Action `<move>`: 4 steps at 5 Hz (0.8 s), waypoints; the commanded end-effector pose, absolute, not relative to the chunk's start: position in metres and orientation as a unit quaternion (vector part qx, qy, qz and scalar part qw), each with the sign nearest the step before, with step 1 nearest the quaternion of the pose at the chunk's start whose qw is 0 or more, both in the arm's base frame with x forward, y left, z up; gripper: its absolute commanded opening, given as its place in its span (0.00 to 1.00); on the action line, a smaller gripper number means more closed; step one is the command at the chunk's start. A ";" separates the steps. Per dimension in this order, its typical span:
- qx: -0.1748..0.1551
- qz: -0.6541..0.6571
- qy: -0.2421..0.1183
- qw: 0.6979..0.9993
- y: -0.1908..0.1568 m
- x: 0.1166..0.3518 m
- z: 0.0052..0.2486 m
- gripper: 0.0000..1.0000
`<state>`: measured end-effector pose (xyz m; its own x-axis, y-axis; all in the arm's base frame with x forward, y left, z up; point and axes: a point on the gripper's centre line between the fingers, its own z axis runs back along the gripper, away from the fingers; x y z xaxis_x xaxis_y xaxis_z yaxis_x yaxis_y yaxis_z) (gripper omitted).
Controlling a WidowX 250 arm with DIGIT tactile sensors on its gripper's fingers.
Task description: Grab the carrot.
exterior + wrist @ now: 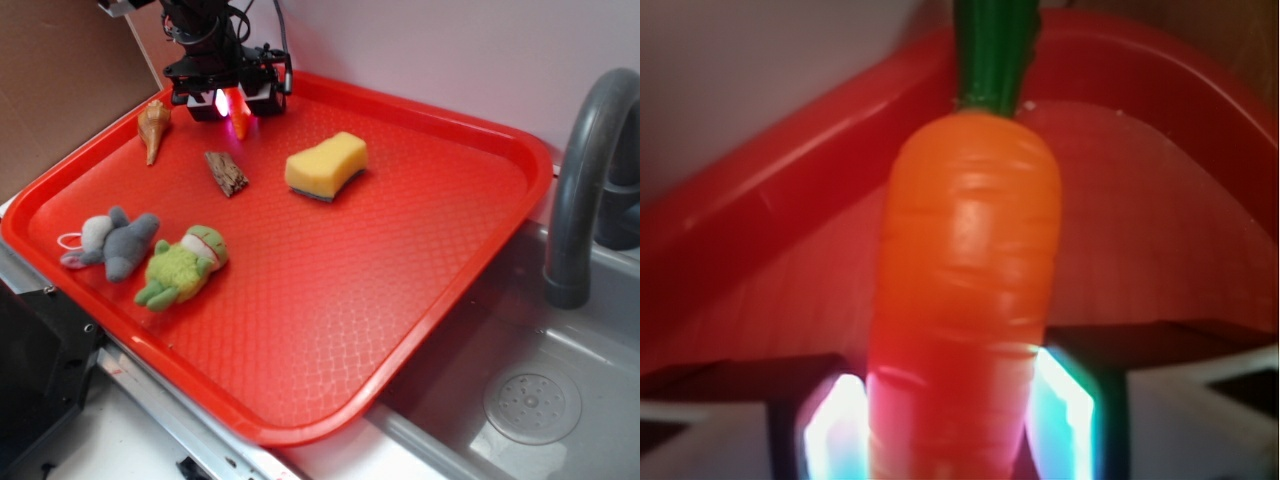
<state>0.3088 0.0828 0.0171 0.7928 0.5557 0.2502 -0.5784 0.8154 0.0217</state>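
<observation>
Where the gripper (232, 102) sits at the tray's (420, 300) far corner, its jaws are closed around the carrot (965, 280), whose smooth, glossy orange body narrows between the two lit fingers (1060, 410) and ends in a dark green stub. Inside the textured red plastic tray lie a tan spiral shell (153, 127), a rough brown wood chunk (226, 172), a porous yellow sponge (326, 165), a grey plush (112, 243) and a fuzzy green plush (184, 266). Beside the tray, a grey sink (530, 400) holds a round drain.
</observation>
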 end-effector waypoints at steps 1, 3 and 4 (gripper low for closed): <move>-0.005 0.053 -0.016 0.998 0.026 0.277 0.112 0.00; 0.033 -0.184 0.016 0.982 -0.024 0.220 0.169 0.00; 0.052 -0.190 -0.036 0.980 -0.034 0.206 0.192 0.00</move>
<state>0.2069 -0.0519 0.1781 0.9299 -0.3675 0.0184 0.3633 0.9249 0.1118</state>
